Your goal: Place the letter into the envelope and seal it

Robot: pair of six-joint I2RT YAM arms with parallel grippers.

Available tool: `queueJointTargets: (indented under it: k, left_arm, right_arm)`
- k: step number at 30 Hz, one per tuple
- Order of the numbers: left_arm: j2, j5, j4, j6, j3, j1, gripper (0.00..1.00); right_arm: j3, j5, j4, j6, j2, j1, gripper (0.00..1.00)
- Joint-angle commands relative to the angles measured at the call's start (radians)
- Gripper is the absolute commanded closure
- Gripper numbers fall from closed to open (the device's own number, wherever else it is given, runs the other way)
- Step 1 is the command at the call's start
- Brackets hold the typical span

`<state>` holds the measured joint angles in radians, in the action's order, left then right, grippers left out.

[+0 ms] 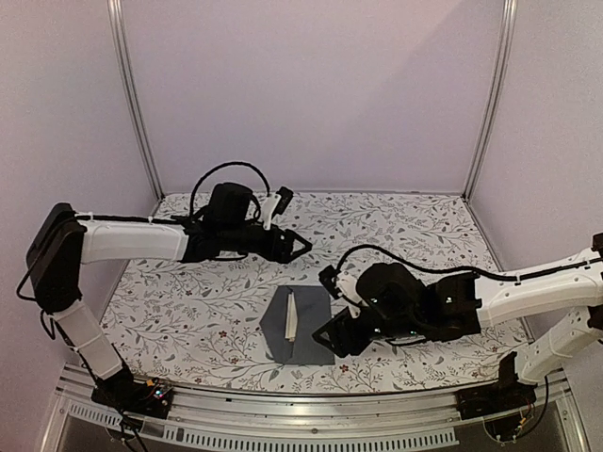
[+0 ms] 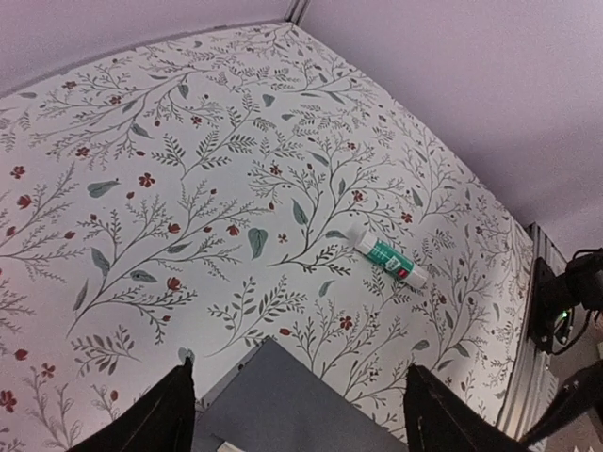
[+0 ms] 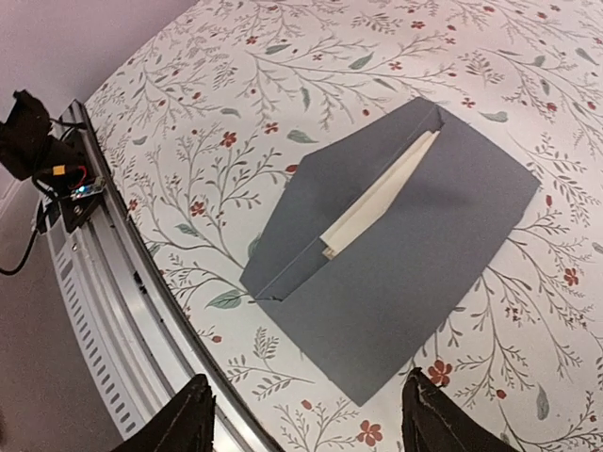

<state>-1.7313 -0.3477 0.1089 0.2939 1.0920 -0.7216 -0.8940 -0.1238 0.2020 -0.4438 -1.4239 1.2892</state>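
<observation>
The right gripper (image 3: 309,395) hangs wide and empty over the grey envelope (image 3: 424,245), which lies flat on the floral tablecloth (image 3: 236,113). The letter (image 3: 377,207) is tucked inside, showing as a pale strip at the mouth. The flap (image 3: 301,217) is not yet folded. The left gripper (image 2: 300,372), equally wide and empty, hovers towards the glue tube (image 2: 389,259), likely wanted for sealing.

We read the envelope (image 3: 424,264) as matt slate-grey paper, smooth, with crisp creases. What we can see of the letter (image 3: 382,196) is cream paper, also matt. The tablecloth (image 2: 188,188) on the desk looks like printed floral fabric, flat, no sheen. The glue tube (image 2: 389,259) is teal-white plastic with a slight gloss. Both the left pincer (image 2: 297,419) and right pincer (image 3: 306,424) look like matt black plastic. The front rail (image 3: 122,311) is bare brushed metal; we can't tell the alloy.
</observation>
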Motion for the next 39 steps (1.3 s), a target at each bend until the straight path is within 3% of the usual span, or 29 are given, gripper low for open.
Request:
queueJointTargets:
  k: [1, 9, 17, 20, 33, 39]
  left_arm:
    - [0.140, 0.151, -0.041, 0.081, -0.145, -0.014, 0.26]
    - [0.301, 0.289, -0.012, 0.221, -0.375, -0.116, 0.42]
    - [0.269, 0.270, 0.083, 0.259, -0.471, -0.136, 0.49]
    - [0.229, 0.199, 0.141, 0.241, -0.465, -0.137, 0.51]
    - [-0.034, 0.167, 0.179, 0.171, -0.308, -0.132, 0.57]
    - [-0.079, 0.156, 0.173, 0.154, -0.263, -0.130, 0.65]
  right_arm:
    - [0.099, -0.061, -0.067, -0.052, 0.030, -0.125, 0.30]
    - [0.179, 0.028, -0.245, -0.052, 0.000, -0.260, 0.31]
    - [0.196, 0.095, -0.347, -0.078, -0.115, -0.304, 0.35]
    - [0.193, 0.130, -0.383, -0.089, -0.159, -0.304, 0.41]
    - [0.196, 0.221, -0.457, -0.134, -0.294, -0.296, 0.69]
    - [0.185, 0.233, -0.468, -0.143, -0.334, -0.269, 0.71]
